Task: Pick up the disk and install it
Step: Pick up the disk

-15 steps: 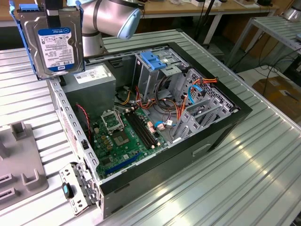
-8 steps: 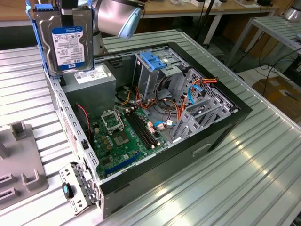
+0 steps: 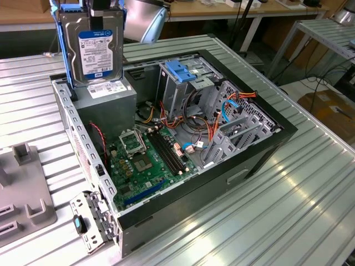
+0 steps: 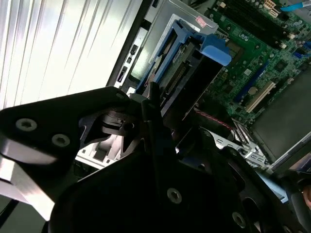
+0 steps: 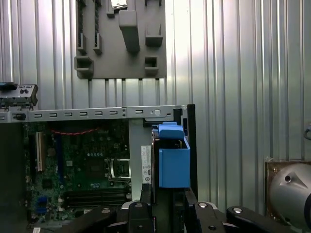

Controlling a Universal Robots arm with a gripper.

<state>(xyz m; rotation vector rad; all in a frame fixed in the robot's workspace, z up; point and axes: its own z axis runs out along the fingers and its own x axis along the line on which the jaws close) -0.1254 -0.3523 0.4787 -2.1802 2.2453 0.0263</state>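
The robot arm's pincer (image 5: 167,208) grips the disk (image 3: 94,47) from above, its fingers (image 5: 141,211) closed narrow against the disk's grey metal body at its top middle. In the exterior view the disk hangs upright, label facing the camera, at the far corner on the exterior view's left of an open computer case (image 3: 260,155). It is just above the grey power supply (image 3: 108,100); whether the two touch cannot be told. In the first wrist view the disk's blue carrier (image 5: 174,165) sits just inside the case's corner, beside the green motherboard (image 5: 87,165). The case lies on its side on a ribbed metal bench (image 3: 277,221), motherboard up. A tall grey drive cage (image 3: 177,88) topped by a blue plastic bracket (image 3: 183,69) stands in the case to the exterior view's right of the disk. A grey fixture plate (image 3: 22,194) rests on the bench at the exterior view's left, well apart from the disk.
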